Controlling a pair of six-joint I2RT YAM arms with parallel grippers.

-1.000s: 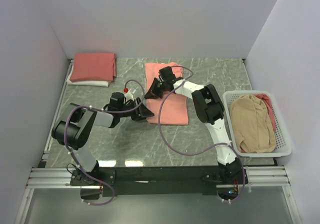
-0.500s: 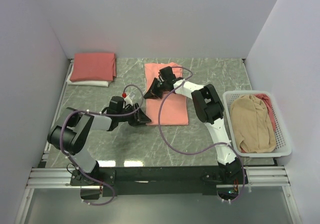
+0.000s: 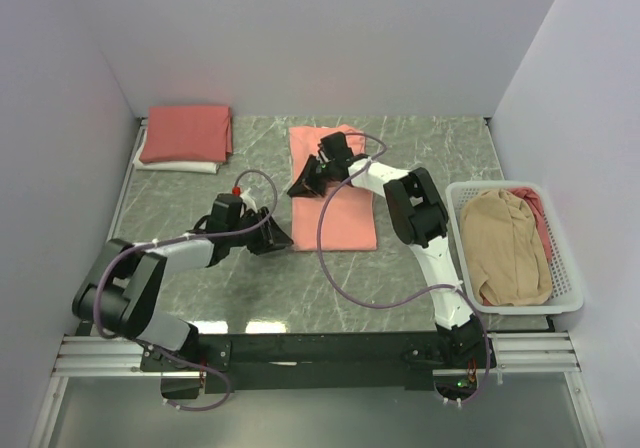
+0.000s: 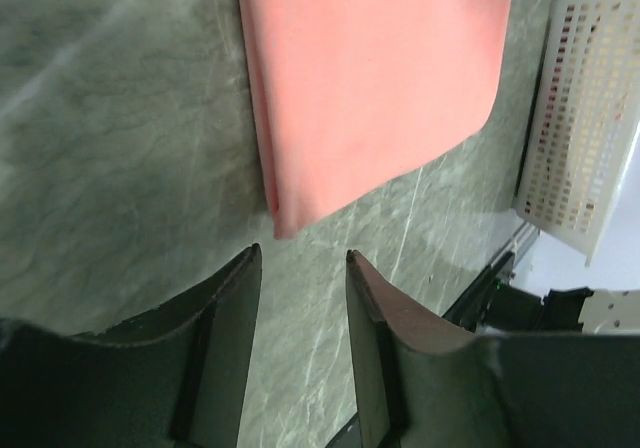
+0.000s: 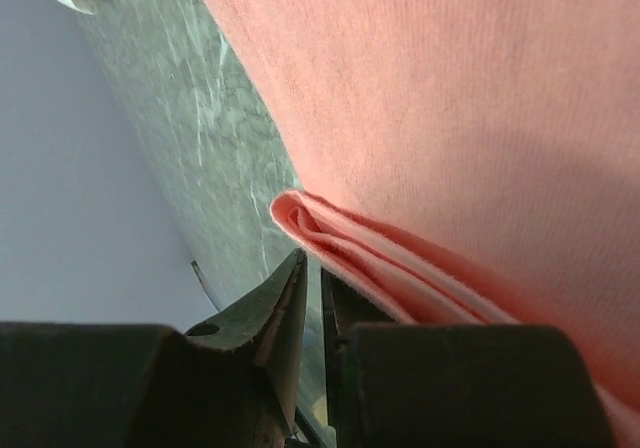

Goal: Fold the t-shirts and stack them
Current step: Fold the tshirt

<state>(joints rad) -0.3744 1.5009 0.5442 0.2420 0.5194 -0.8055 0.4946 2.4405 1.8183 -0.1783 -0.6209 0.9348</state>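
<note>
A folded salmon-pink t-shirt (image 3: 335, 188) lies flat mid-table. My left gripper (image 3: 275, 240) is open and empty, low over the marble just off the shirt's near left corner; in the left wrist view (image 4: 302, 255) the shirt (image 4: 370, 78) lies just past the fingertips. My right gripper (image 3: 300, 183) is at the shirt's left edge. In the right wrist view (image 5: 312, 263) its jaws are almost together with nothing between them, beside the layered fold (image 5: 330, 233). A folded salmon shirt (image 3: 187, 133) rests on a white one (image 3: 180, 166) at the back left.
A white lattice basket (image 3: 565, 268) at the right edge holds a tan-beige shirt (image 3: 505, 243) and a pink one (image 3: 538, 208). The basket also shows in the left wrist view (image 4: 585, 118). Grey walls close in the table on three sides.
My left gripper has drawn back to the left and toward the near edge, off the shirt's near left corner. The right arm has stayed in place.
</note>
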